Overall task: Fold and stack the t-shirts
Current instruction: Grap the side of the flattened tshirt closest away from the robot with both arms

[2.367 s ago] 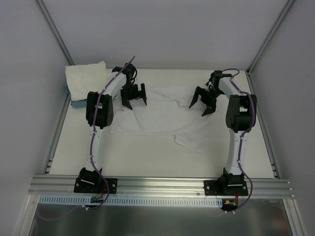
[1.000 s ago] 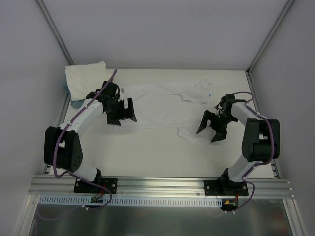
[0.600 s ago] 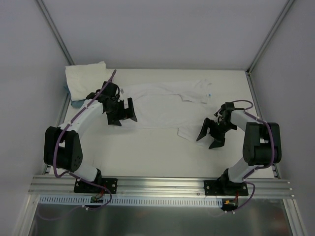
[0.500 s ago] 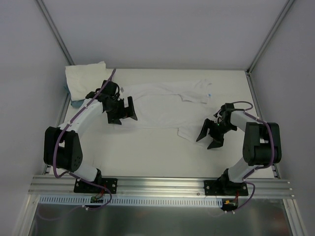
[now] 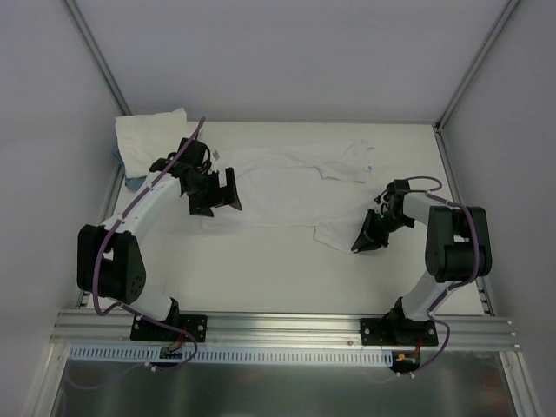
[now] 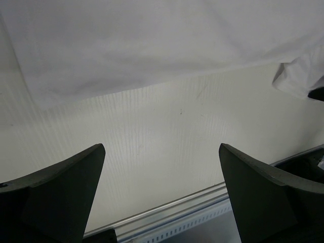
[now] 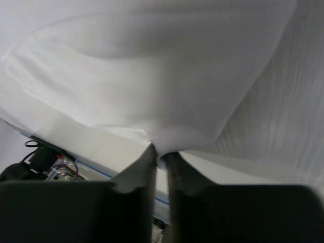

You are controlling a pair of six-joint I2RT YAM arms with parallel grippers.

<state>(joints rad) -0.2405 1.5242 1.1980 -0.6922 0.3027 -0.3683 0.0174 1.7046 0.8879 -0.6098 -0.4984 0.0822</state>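
The right gripper (image 5: pixel 366 240), open a moment ago, is now closed on the lower-right edge of the t-shirt (image 5: pixel 282 187) spread mid-frame. The left gripper (image 5: pixel 217 193) is held open at its left edge, so folding is judged near.

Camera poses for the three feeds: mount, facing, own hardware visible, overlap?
Top external: fixed above and behind the robot, looking down on the cream table and spread white thin-cloth t-shirt; whole robot shows, left pincer, right pincer.
Left wrist: on the left arm, looking past its open fingers at table and shirt hem.
Right wrist: close on the shirt, fingers shut on a fold.
Shared: the shirt, all three.
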